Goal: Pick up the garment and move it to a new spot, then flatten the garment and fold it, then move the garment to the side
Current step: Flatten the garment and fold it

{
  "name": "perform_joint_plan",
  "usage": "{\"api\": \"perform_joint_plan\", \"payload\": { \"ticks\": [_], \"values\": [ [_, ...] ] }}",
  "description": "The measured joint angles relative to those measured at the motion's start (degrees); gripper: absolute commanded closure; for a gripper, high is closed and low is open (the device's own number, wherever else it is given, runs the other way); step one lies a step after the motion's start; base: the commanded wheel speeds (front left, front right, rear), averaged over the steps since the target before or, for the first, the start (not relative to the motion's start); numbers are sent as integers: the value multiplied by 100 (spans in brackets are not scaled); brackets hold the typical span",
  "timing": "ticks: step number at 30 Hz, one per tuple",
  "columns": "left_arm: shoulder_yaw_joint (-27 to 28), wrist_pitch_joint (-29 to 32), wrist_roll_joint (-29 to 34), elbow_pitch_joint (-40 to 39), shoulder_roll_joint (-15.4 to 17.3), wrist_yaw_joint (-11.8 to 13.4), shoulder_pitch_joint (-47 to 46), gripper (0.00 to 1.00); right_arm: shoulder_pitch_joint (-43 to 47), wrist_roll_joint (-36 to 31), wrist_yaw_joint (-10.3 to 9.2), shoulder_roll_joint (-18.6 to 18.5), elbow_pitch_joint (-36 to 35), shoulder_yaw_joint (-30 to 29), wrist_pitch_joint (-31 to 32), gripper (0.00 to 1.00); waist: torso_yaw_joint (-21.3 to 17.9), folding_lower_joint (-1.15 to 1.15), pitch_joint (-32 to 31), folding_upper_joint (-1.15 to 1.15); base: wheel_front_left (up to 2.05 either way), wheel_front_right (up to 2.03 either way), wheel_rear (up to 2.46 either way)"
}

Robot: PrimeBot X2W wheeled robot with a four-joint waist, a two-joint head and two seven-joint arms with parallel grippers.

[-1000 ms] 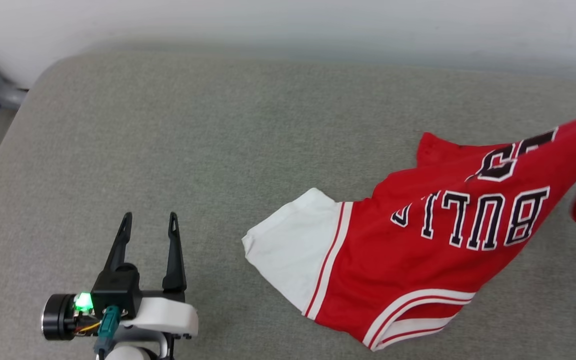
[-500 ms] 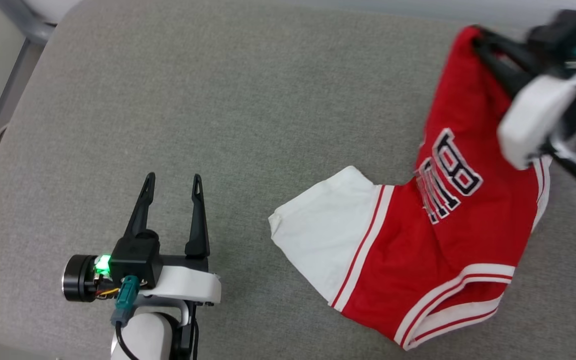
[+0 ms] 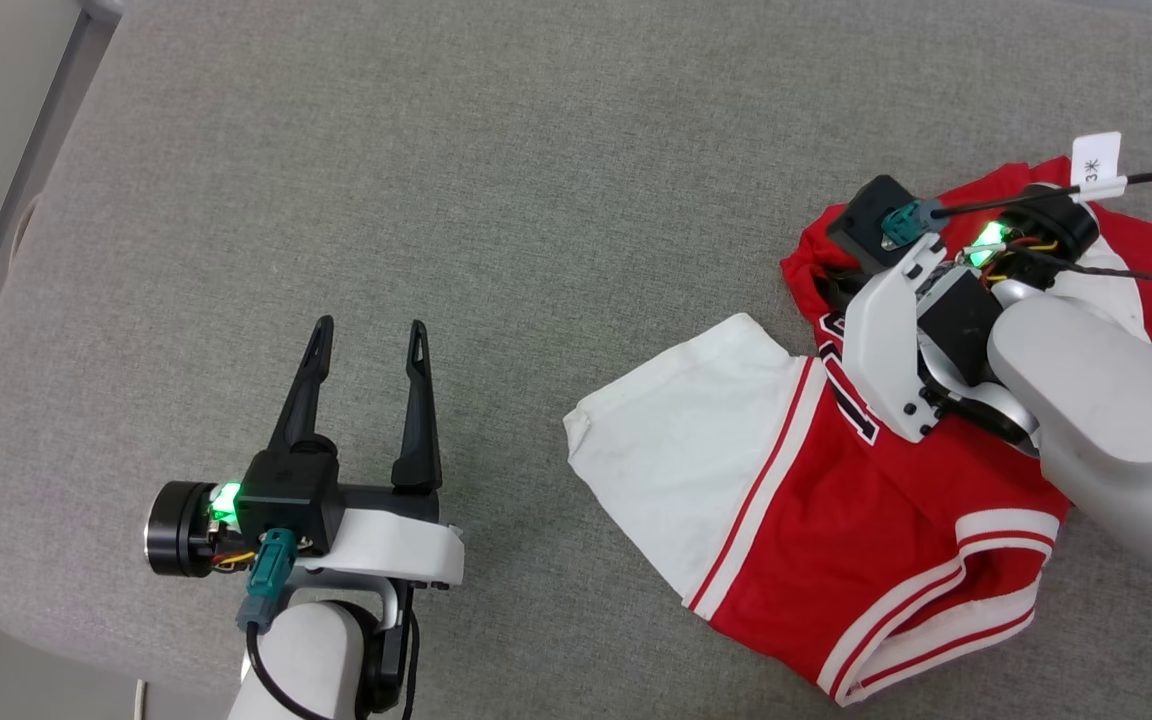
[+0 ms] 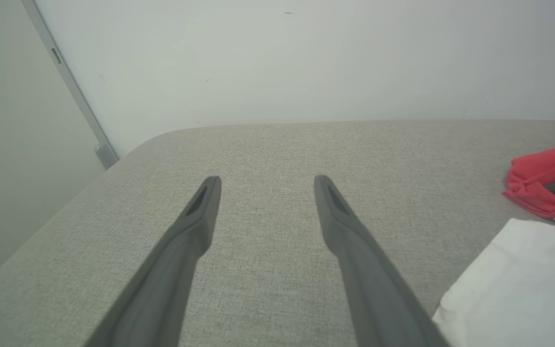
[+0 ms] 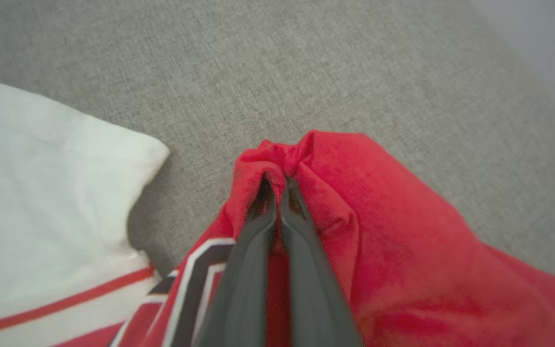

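1. The garment [image 3: 836,520] lay bunched at the right of the head view on the grey cushion [image 3: 496,180], its striped hem reaching toward the frame's lower right.
2. It was red, with 1 white sleeve spread flat toward the centre and red-white stripe trim along the sleeve seam and hem. A scrap of black, white-outlined lettering showed beside the arm, and the rest was crumpled.
3. The right gripper [image 5: 277,185] had its 2 fingers pressed together on a pinched red fold at the garment's upper end, low over the cushion.
4. The left gripper [image 3: 370,328] hovered at the lower left, its 2 fingers spread apart with nothing between them, well apart from the white sleeve.
5. Bare cushion stretched across the upper and centre-left of the head view, and its rounded edge ran down the left side to the lower left corner.
6. A grey metal bar [image 3: 46,150] stood beyond that edge at the upper left. In the left wrist view a pale wall [image 4: 306,58] rose behind the cushion's far edge.
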Motion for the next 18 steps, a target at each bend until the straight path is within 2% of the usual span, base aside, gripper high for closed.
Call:
{"api": "perform_joint_plan", "payload": {
  "ticks": [5, 6, 7, 8, 13, 18],
  "values": [
    [14, 0, -10, 24, -1, 26, -8, 0, -125, 267, 1, 14, 186, 222, -235, 100, -47, 0, -15, 0, 0, 0, 0],
    [24, 0, -10, 33, -1, 26, -8, 0, -140, 279, 2, 14, 207, 255, -376, 83, -67, 0, -34, 0, 0, 0, 0],
    [33, 0, -8, 37, -1, 26, -7, 0, -151, 288, 4, 12, 229, 275, -560, 31, -88, 0, -58, 0, 0, 0, 0],
    [44, 0, -4, 42, -3, 24, -6, 0, -166, 318, 4, 1, 246, 282, -765, 0, -108, 0, -91, 0, 0, 0, 0],
    [143, 0, 48, 37, -5, -1, 76, 0, -205, 481, 3, -220, 100, 179, -1734, 0, -230, 0, -312, 0, 0, 0, 0],
    [247, -1, 103, 1, 2, -22, 275, 0, -96, 542, 3, -747, -209, -123, -2354, 0, -403, 0, -552, 0, 0, 0, 0]
  ]
}}
